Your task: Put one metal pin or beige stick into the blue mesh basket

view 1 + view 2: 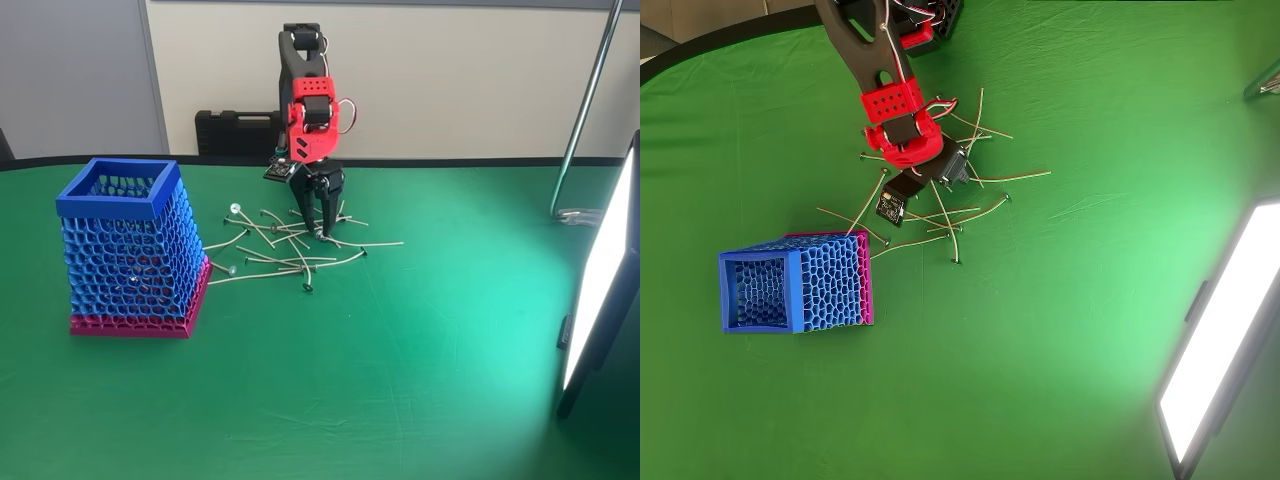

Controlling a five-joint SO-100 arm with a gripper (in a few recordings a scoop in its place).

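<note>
Plenty of thin beige sticks [290, 262] lie in a loose tangle on the green desk [400, 380], a couple of round silvery-headed pins [236, 209] mixed in. The red and black arm's hand [322, 231] points straight down into the pile, fingertips close together right at the sticks (can't tell if it's actually pinching one). The blue mesh basket [128, 250] stands upright on its magenta base, just left of the pile in the fixed view.
</note>
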